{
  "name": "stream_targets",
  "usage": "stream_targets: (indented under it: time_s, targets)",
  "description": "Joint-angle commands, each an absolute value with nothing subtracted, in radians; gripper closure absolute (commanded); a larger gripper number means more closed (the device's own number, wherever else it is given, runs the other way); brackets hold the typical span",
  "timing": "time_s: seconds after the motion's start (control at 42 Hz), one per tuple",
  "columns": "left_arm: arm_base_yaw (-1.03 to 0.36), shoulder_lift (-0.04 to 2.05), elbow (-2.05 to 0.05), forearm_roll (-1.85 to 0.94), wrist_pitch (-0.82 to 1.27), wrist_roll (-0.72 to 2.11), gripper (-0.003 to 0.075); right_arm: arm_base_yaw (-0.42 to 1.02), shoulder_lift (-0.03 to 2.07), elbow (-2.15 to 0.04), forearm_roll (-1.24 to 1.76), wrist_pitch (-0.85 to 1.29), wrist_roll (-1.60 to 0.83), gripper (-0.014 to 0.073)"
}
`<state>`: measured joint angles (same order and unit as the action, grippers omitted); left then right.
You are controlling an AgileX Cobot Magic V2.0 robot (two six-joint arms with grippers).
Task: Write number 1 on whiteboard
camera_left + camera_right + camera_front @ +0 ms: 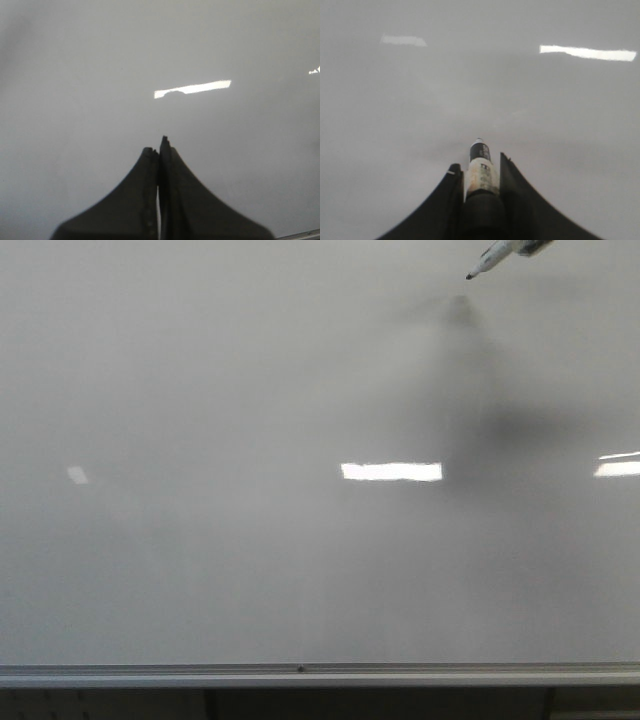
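The whiteboard lies flat and fills nearly the whole scene, glossy pale grey, with its thin silver frame edge running along the near side. Its surface is bare: no marker stroke shows anywhere on it, only bright rectangular light reflections near the middle and at the right edge.

At the far right, a marker pokes into the front view, slanting down to the left with its dark tip lowest. The tip hangs just above the board, apart from the soft grey shadow spread on the surface nearer to us. I can't tell for certain whether the tip touches the board, but it looks clear of it.

In the right wrist view, the right gripper has its dark jaws clamped on the marker's white, printed barrel, which sticks out between them with its black end pointing forward over the blank board.

The left gripper hovers over another plain stretch of board, its jaws pressed together with nothing between them. A sliver of the frame shows at one corner of that view.
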<state>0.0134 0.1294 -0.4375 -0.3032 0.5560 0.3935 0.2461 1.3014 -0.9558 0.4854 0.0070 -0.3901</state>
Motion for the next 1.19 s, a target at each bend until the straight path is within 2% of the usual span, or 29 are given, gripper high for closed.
stream_targets:
  time_s: [0.0,0.476,0.856,1.166]
  targets:
    - [0.017,0.139,-0.463,-0.322,0.480,0.383,0.0741,0.240,1.295,-1.013,0.476,-0.074,-0.401,0.0652]
    - [0.017,0.139,-0.463,-0.322,0.480,0.383,0.0741,0.240,1.357,-1.029,0.476,-0.080,-0.401,0.0652]
    - [0.017,0.139,-0.463,-0.322,0.480,0.383,0.0741,0.240,1.375,-1.022,0.476,0.016,-0.401,0.0652]
    - [0.017,0.139,-0.463,-0.322,0.480,0.383,0.0741,0.254,1.374,-0.906,0.476,0.045,-0.401,0.0652]
